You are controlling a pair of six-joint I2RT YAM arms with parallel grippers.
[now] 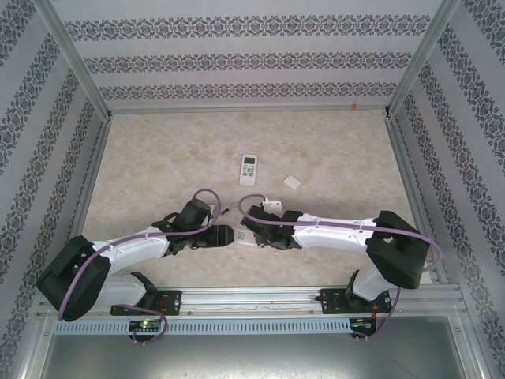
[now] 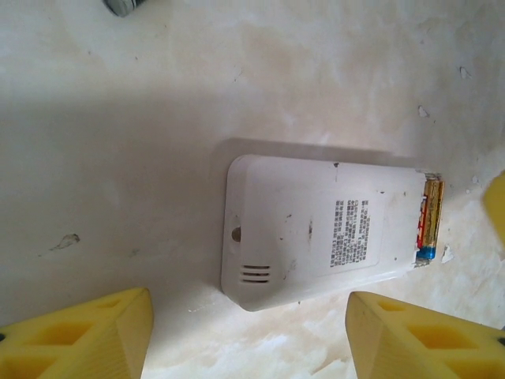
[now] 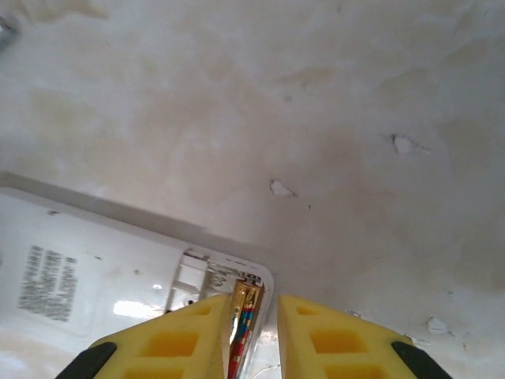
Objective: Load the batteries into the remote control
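A white remote lies face down on the table, its battery compartment open at one end. One battery, gold with red and blue, lies in the outer slot; it also shows as the battery through the gap of the right fingers. The slot beside it is covered by my right finger. My right gripper hovers over that end, jaws only narrowly apart and holding nothing. My left gripper stands wide open at the remote's other end, not touching it. In the top view both grippers meet over the remote.
A second remote lies face up farther back, with a small white cover to its right. A dark cylindrical end pokes in at the top edge. Patterned walls enclose the table.
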